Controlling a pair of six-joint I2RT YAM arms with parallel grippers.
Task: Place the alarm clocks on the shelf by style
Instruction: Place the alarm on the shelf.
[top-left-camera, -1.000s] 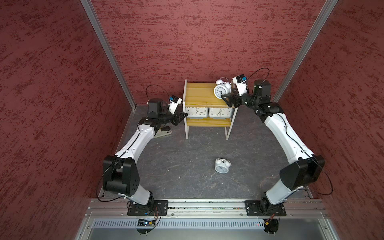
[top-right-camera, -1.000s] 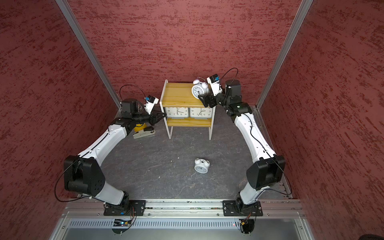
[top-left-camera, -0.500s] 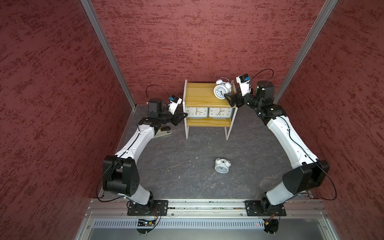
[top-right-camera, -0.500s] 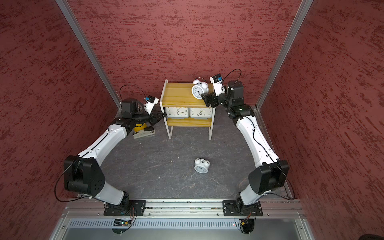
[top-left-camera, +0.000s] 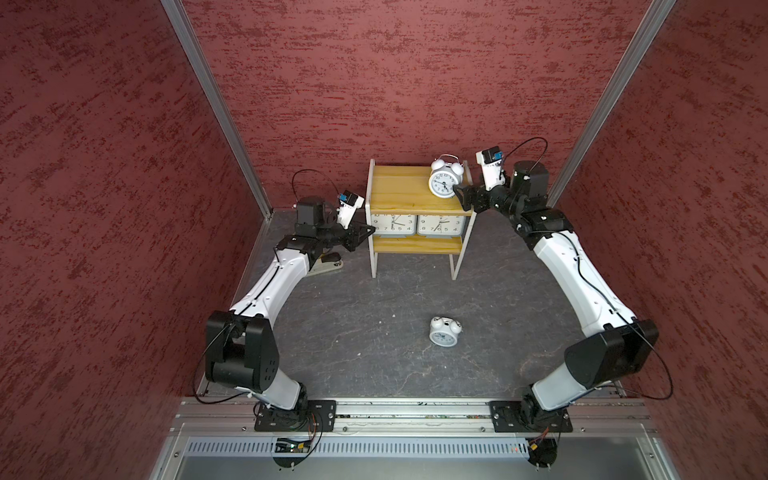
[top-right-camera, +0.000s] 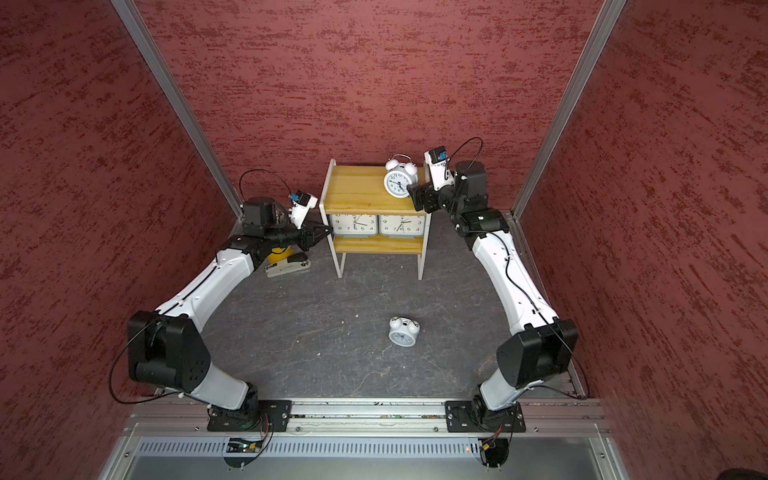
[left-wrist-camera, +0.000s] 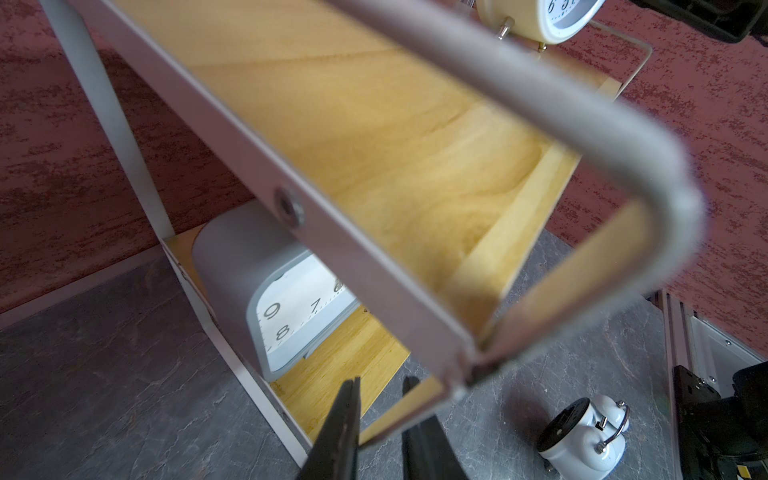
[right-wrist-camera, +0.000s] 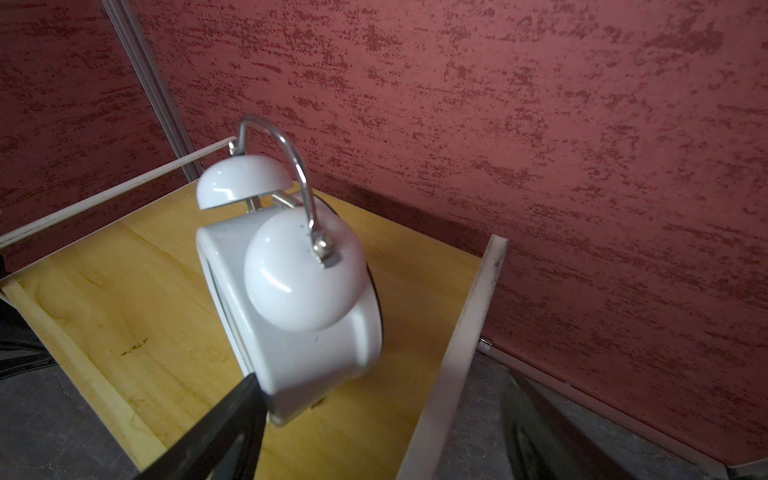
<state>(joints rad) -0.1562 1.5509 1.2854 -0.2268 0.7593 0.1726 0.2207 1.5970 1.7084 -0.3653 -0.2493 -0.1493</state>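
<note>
Fingers (right-wrist-camera: 224, 424) of the right gripper (top-left-camera: 460, 198) are spread wide beside the bell clock (top-left-camera: 443, 183) on the shelf (top-left-camera: 399, 195); whether the left gripper (left-wrist-camera: 382, 380) holds the shelf cannot be told.

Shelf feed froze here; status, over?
Right pincer open, beside twin-bell clock on shelf top. Left pincer clamped on shelf frame. Second twin-bell clock on floor.

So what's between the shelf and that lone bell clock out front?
Nothing, just bare grey tabletop. Both top views show the stretch from the shelf to the lone clock clear.
</note>
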